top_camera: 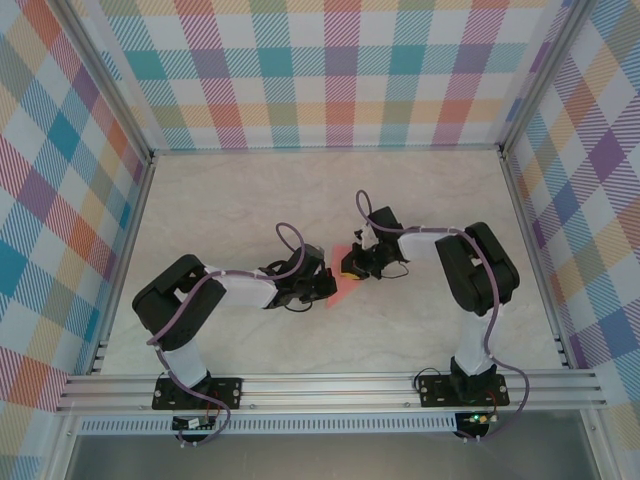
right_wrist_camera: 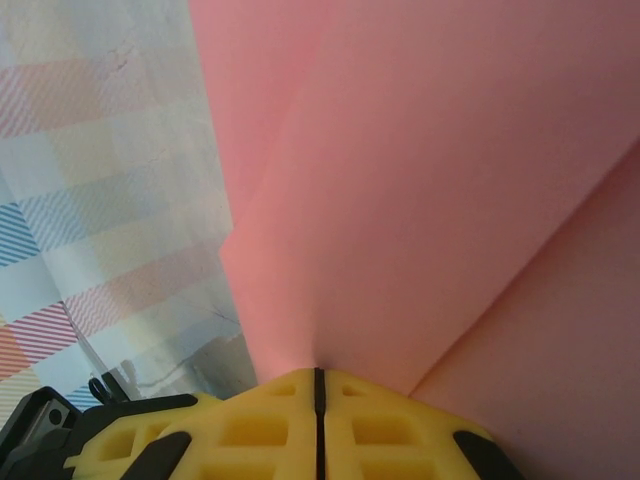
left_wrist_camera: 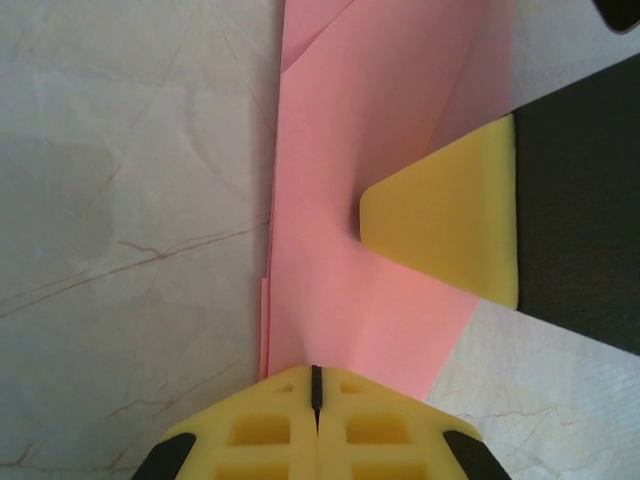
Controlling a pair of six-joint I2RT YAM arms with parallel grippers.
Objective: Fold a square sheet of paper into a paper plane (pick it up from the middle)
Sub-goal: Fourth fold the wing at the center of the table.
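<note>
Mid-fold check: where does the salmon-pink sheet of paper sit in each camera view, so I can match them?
Top external: the salmon-pink sheet of paper is a small patch mid-picture.
Left wrist: it runs down the middle into the shut left gripper.
Right wrist: it spreads across centre and right, pinched by the shut right gripper.
Shared landmark: the right gripper's yellow fingers, entering the left wrist picture from the right.

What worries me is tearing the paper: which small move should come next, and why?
Probably open the left claw to let go of the square sheet of paper, without pulling the right claw away: both claws pinch the pink, already layered sheet close together, and it looks bowed between them, not crisply creased.
</note>
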